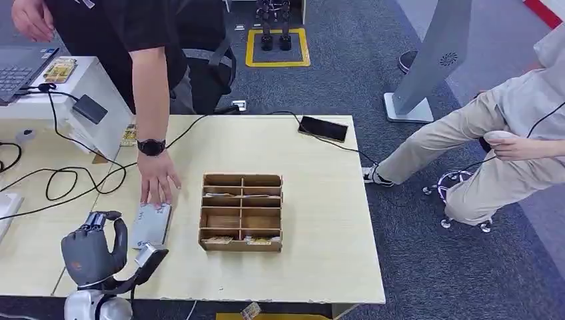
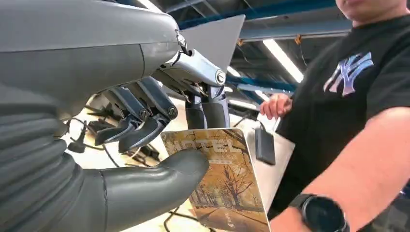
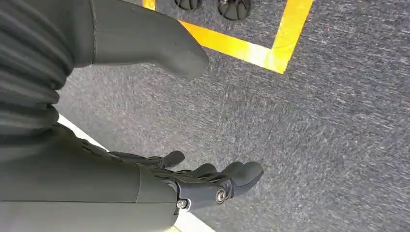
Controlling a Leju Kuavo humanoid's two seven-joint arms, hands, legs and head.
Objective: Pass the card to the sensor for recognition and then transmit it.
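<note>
The card (image 2: pixel 227 186), printed with an autumn tree picture and the word HOTEL, is pinched between the thumb and fingers (image 2: pixel 145 130) of my left hand (image 1: pixel 93 250). That hand hovers over the table's front left corner. A small black box (image 1: pixel 88 108), perhaps the sensor, sits on a white stand at the far left; it is the black box (image 2: pixel 265 145) beyond the card in the left wrist view. My right hand (image 3: pixel 208 179) hangs over the grey carpet with its fingers apart and nothing in it.
A person in a black shirt leans over the table; the person's hand (image 1: pixel 158 181) rests on a flat grey pad (image 1: pixel 150 227) just beyond my left hand. A wooden divided box (image 1: pixel 241 212) stands mid-table, a phone (image 1: pixel 323 128) at the back. Another person sits at the right.
</note>
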